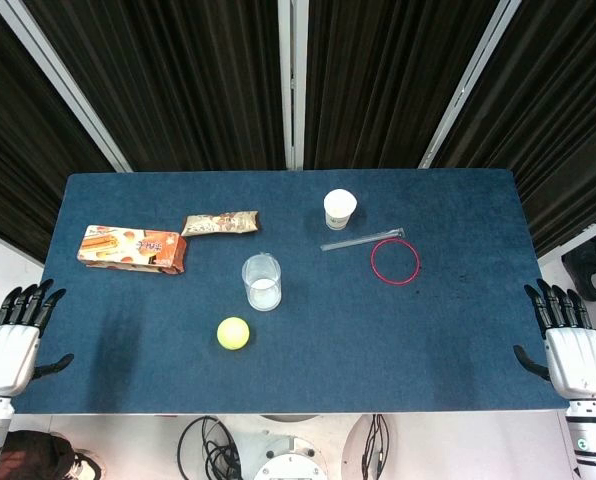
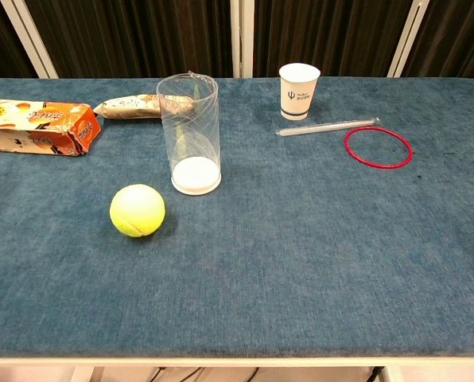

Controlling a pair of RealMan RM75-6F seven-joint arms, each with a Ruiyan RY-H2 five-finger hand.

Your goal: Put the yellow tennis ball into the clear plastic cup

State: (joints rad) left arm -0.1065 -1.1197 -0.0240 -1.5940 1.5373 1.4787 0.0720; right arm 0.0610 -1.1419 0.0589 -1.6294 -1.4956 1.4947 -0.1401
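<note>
Evidently no reach has begun: the left hand (image 1: 10, 345) and right hand (image 1: 576, 350) rest at opposite table (image 1: 458, 340) edges, fingers apart, holding nothing. The yellow tennis ball (image 1: 233, 333) lies well inboard of the left hand, nearer to it than to the right, with the clear plastic cup (image 1: 262, 282) upright just beyond the ball and slightly towards the right hand. The next move probably calls for the left hand to travel inward, enclose the ball, and lift it above the cup's open mouth.
</note>
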